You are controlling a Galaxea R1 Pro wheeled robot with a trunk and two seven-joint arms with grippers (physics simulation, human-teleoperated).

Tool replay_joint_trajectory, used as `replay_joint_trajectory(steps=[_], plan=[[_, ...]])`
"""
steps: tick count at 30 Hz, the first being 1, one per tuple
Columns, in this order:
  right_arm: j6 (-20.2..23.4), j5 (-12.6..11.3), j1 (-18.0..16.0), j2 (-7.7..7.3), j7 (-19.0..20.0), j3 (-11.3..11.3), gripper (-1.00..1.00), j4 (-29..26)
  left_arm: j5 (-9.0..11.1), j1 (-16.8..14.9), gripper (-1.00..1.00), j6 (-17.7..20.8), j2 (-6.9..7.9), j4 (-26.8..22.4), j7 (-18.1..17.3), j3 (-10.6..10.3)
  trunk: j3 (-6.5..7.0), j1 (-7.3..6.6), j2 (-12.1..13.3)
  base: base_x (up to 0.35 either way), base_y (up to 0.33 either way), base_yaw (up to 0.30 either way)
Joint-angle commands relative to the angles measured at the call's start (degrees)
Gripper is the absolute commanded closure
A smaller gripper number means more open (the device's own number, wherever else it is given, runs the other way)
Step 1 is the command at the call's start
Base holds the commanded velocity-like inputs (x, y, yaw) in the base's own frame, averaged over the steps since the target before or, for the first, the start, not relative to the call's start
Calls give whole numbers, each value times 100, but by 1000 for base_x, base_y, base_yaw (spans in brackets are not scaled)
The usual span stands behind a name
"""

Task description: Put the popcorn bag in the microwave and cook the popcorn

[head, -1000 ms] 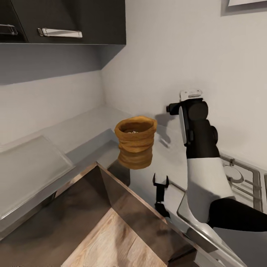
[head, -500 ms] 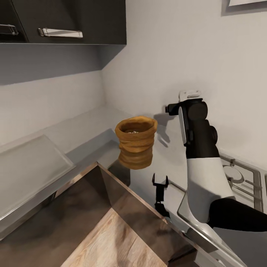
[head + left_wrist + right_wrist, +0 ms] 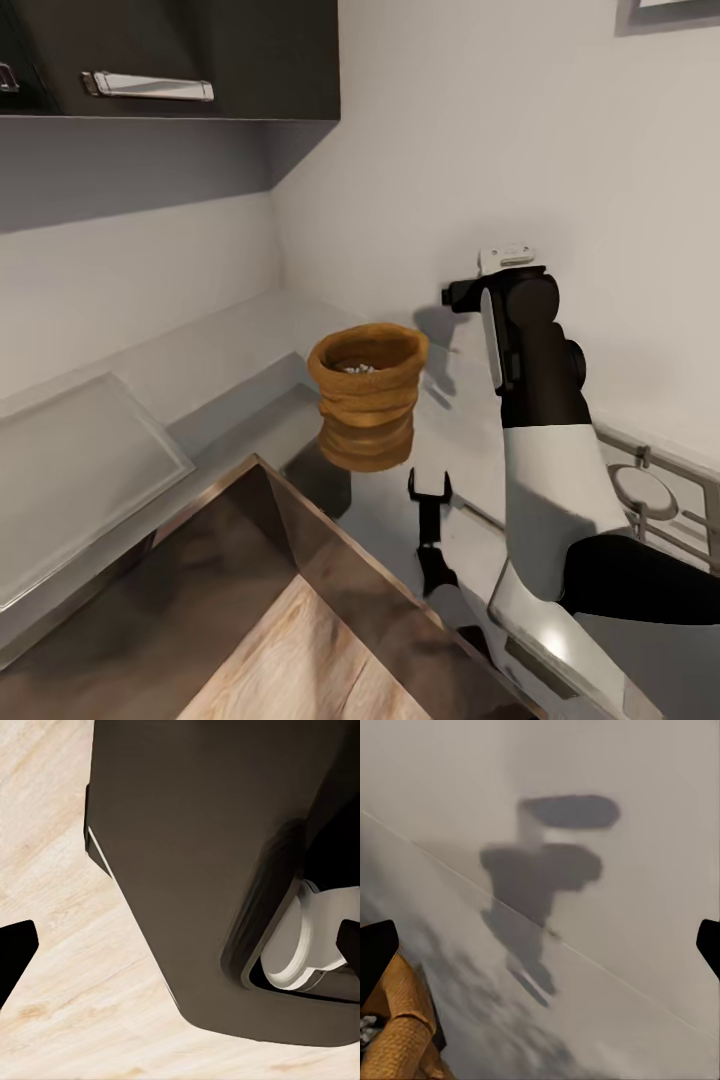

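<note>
The popcorn bag stands upright on the countertop near the corner where the two grey walls meet, its wide rolled rim facing up and pale kernels showing inside. The right arm is the nearer one: its forearm rises from the counter's edge and its wrist bends toward the wall, so the right gripper hangs above the worktop with the bag off to one side and a little below it, close but not touching. In the right wrist view the two dark fingertips sit at the far edges of the picture, so the jaws stand wide apart with nothing between them, and one corner of the bag shows just past one fingertip. The gripper looks along the counter toward the wall, not at the bag, so my guess is that the coming move calls for a swing of the wrist sideways toward the bag and a drop to the level of its folded sides. The bag's long axis runs vertically, so a sideways hold across its soft body seems the likely way in. The left gripper hangs low over the wooden floor beside my own dark base, fingers spread and empty, well apart from the bag.
</note>
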Motion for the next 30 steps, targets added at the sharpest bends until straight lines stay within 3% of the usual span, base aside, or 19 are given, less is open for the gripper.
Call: replay_joint_trajectory(steps=[1,5,10,30], plan=[[20,2,-1,5,3,-7,-100,-2,33,2,-100,-9,-1,-5,0,7,-4,2,-3,142,0,0],[20,1,4,5,206,-4,-100,142,33,3,-100,-11,-5,-5,1,7,-4,2,-3,40,0,0],[20,8,49,5,890,-2,-100,810,35,0,-100,-9,-6,-5,1,7,-4,2,-3,4,0,0],[20,43,77,5,890,-22,-100,973,33,0,-100,-9,-13,-5,1,8,-4,2,-3,0,56,0]])
